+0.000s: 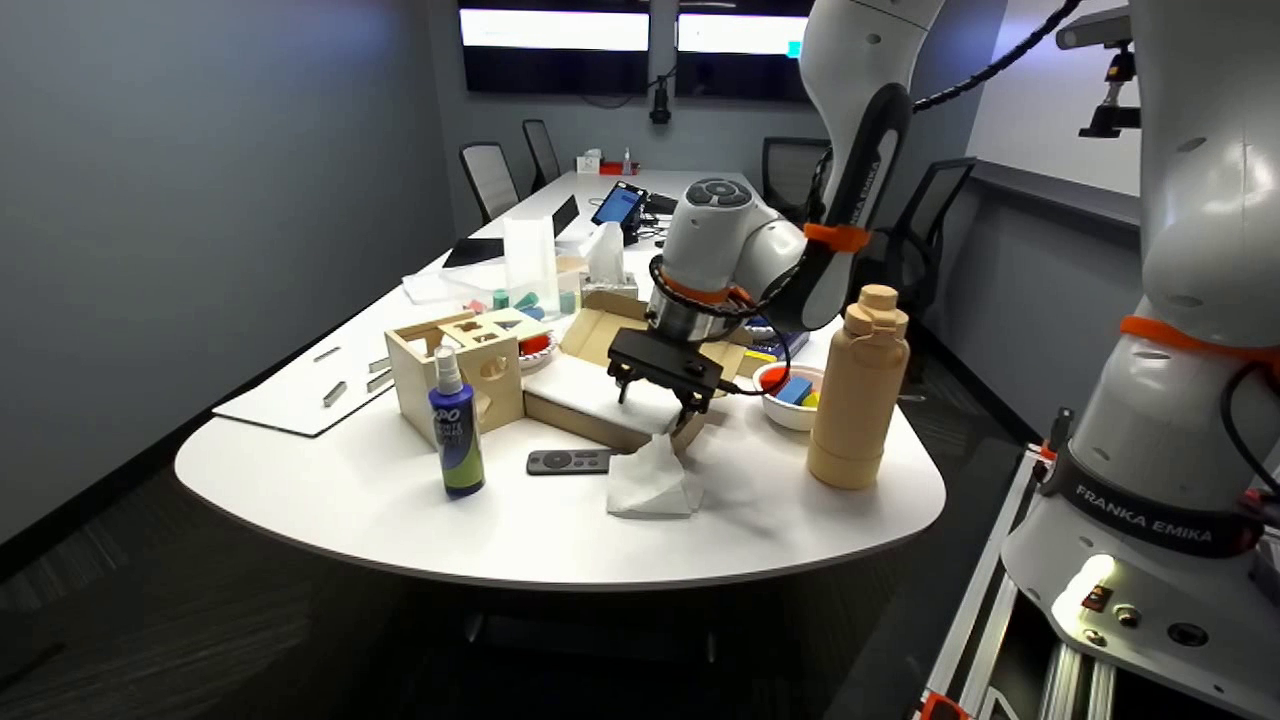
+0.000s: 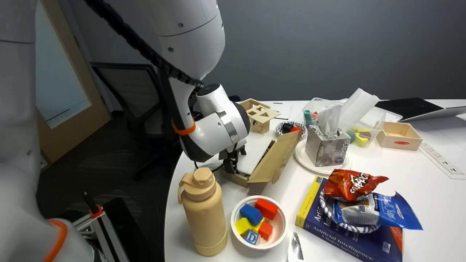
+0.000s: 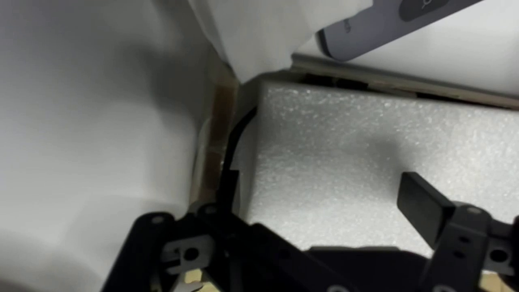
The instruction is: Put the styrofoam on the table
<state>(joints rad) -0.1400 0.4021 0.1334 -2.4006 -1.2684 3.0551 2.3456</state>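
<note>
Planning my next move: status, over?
Black two-fingered tool open. White rectangular foam slab ungripped, inside shallow tan cardboard box. Crumpled white tissue at one corner, possibly obstructing.

1. Class of place: office meeting room.
2. Table (image 1: 550, 535), one: long, white, conference type; rounded end at 6 o'clock in an exterior view.
3. Wall screens (image 1: 555, 52), two: lit, either side of 12 o'clock, same view.
4. Chairs (image 1: 491, 180), several: mesh-backed, flanking the table at 11, 1 and 2 o'clock, same view.
5. Spray bottle (image 1: 457, 430), one: lettered "WHITE BOARD", at 8 o'clock, same view.
6. Laptop (image 2: 408, 108): open, at 3 o'clock in an exterior view.
7. Outlet strip (image 2: 441, 160), one: set into the table, at 3 o'clock, same view.
</note>
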